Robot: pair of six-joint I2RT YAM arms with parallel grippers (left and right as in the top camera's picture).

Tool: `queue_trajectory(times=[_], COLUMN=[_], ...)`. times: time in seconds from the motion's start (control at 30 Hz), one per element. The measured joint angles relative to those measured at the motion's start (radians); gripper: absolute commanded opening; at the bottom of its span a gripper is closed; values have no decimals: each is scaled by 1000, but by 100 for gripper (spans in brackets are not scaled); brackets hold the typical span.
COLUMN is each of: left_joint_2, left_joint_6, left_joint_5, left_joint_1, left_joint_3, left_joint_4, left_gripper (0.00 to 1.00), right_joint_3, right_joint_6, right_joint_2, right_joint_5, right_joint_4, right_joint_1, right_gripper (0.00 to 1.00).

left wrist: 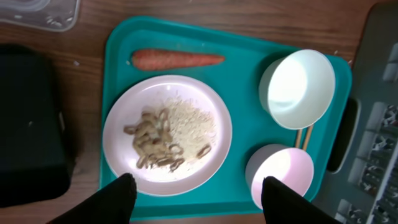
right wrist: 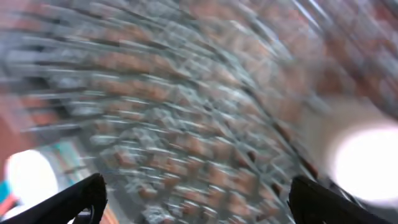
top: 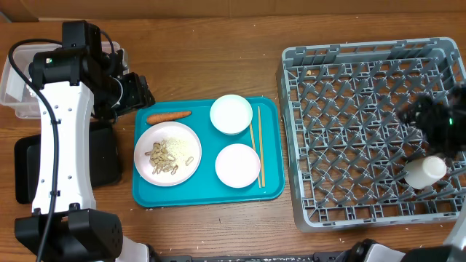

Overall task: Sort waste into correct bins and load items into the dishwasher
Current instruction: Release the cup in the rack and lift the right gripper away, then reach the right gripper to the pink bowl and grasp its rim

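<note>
clear tub (top: 16,84): sitting at the table's far left, partly hidden under the left arm
black tray (top: 28,171): lying just in front of the tub, with the arm crossing over it
left gripper (left wrist: 196,200): hanging over the teal tray, fingers (left wrist: 118,198) spreading wide and gripping nothing
teal tray (top: 143,196): lying mid-table
carrot (top: 169,116): lying in the tray's far left corner, just behind the plate
plate (top: 192,138): sitting in the tray's left half, carrying food scraps (top: 164,156) and white crumbs
far bowl (top: 231,114): standing upright in the tray's right half
near bowl (top: 237,164): standing upright just in front of it
chopsticks (top: 258,145): lying along the tray's right edge, just beside both bowls
dish rack (top: 349,131): standing to the tray's right
cup (top: 425,172): resting inside the rack near its front right corner
right gripper (right wrist: 196,200): hovering over the rack's right side, blurring, fingers gaping wide with nothing between them
</note>
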Motion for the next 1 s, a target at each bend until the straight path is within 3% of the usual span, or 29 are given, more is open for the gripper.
queue_trajectory(times=[0.17,0.33,0.5,0.77,1.0], left_joint_2=[0,0,0,0,0], left_joint_6=[-1,0,0,0,0], left_joint_5=[-51,-81,-92,-93,-93], left_joint_1=[0,0,0,0,0], left_joint_3=[0,0,0,0,0], left_joint_4=[-31,-47,-60,-79,-88], left_gripper=[90,91,91,91,90], right_joint_3=[128,136,136,136,135], right_joint_6=[-28,-35,-39,-12,0], right_joint_2=[-19,2,120,376,533], right_joint_5=[-84,-107,-53,12,31], right_joint_4=[34,52,53,44,35], right_joint_1=[253,587,834,1017,1057], right_gripper=[92,93,91,72,65])
